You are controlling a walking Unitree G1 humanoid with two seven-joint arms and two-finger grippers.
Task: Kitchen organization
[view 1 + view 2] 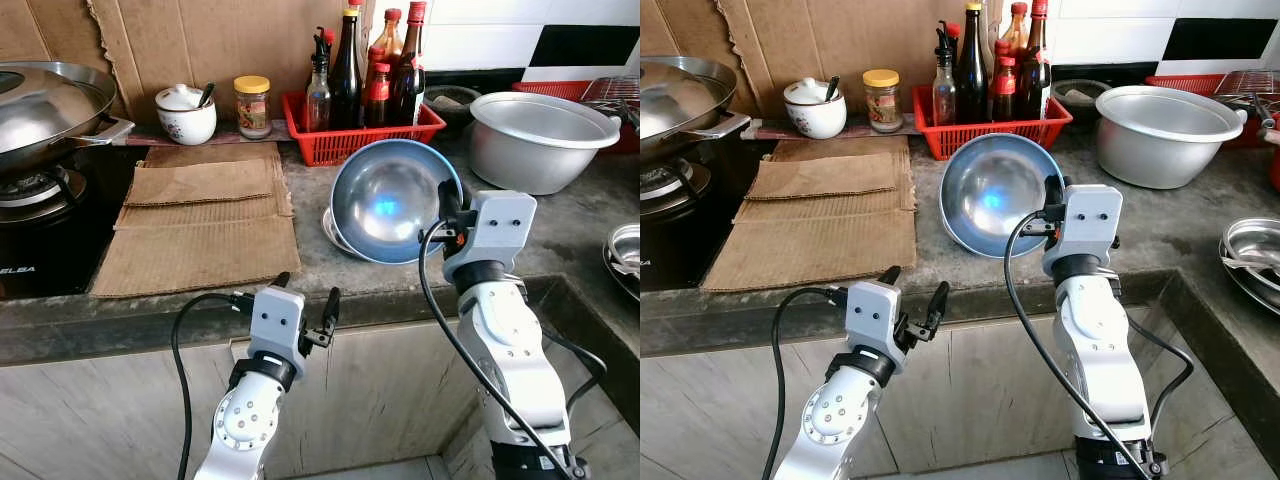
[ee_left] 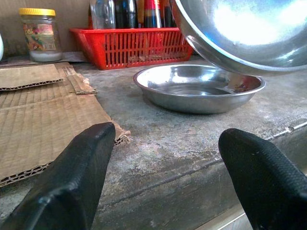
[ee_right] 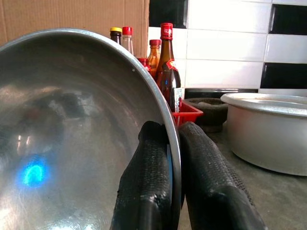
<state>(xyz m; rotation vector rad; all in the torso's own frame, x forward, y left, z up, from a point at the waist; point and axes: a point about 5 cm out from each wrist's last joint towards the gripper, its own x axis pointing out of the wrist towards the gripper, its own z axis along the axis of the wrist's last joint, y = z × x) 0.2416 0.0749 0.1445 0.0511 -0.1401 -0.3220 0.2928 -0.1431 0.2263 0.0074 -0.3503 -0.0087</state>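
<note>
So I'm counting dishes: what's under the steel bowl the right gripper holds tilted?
A shallow steel dish sits on the counter beneath the tilted bowl, which the right gripper holds by its rim. The bowl hides the dish's far part.

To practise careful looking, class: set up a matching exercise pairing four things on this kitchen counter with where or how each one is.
Things:
1. steel bowl
2. bottles
3. yellow-lidded jar
4. wok

Places:
A. on the stove
B. tilted, rim pinched by the right gripper
C. in the red basket
D. beside the white pot

Pairs: 1-B, 2-C, 3-D, 4-A
</note>
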